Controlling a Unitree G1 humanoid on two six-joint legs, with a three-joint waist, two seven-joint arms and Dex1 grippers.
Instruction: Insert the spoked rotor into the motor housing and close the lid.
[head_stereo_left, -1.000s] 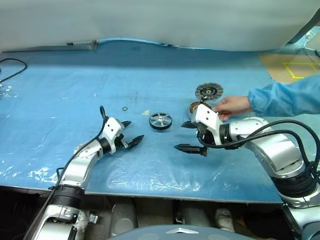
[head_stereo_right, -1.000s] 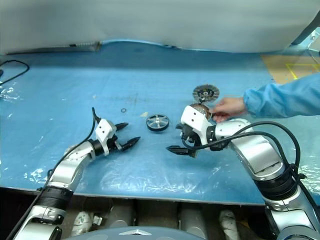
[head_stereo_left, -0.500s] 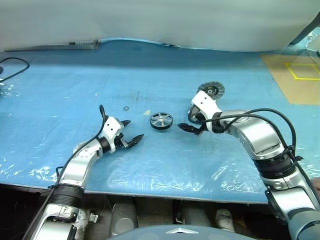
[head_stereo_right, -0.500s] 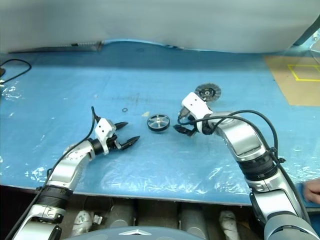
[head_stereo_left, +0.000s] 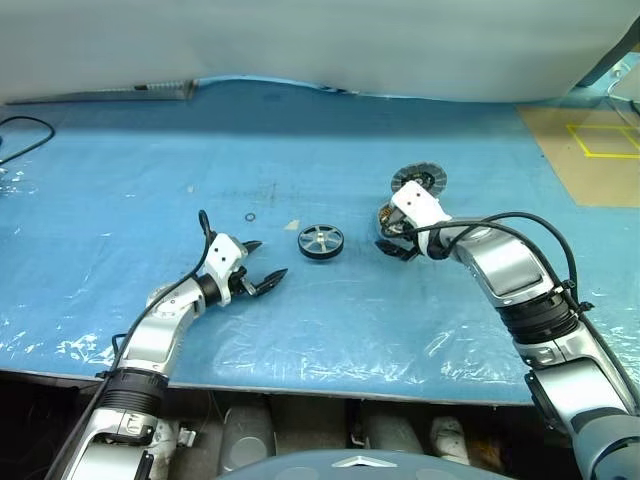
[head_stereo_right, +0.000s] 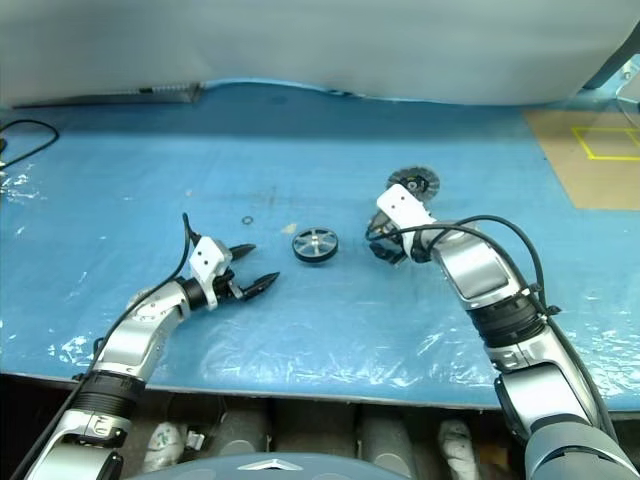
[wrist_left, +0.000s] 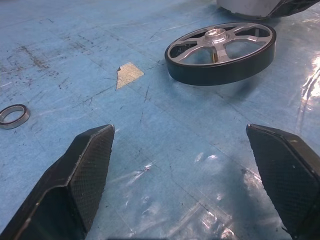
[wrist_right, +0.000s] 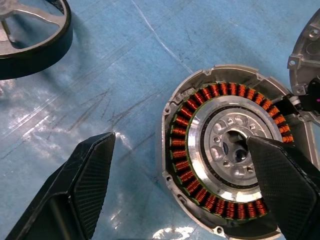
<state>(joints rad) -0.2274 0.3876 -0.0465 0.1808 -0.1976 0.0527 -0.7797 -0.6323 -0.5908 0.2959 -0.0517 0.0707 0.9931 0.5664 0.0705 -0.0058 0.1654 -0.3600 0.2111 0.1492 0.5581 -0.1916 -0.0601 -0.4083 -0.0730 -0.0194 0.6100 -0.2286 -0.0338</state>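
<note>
The round motor housing (wrist_right: 227, 162), a flat silver shell ringed with orange-copper windings around a metal centre, lay on the blue plastic-covered table (head_stereo_left: 150, 160) with nothing seated in it; the right gripper (head_stereo_left: 392, 241) hung directly over it, black fingers (wrist_right: 82, 185) spread wide and pinching nothing, hiding most of it in the head views. The spoked rotor (head_stereo_left: 320, 241), a small silver wheel with a dark rim and broad spokes, sat at the housing's nine o'clock, apart from it; the ribbed silver lid (head_stereo_left: 418, 180) lay at the housing's one o'clock, partly covered by the wrist. The left gripper (head_stereo_left: 262, 268), fingers likewise spread and empty, hovered at the rotor's eight o'clock; a small dark ring (head_stereo_left: 249, 216) lay at the rotor's ten o'clock.
</note>
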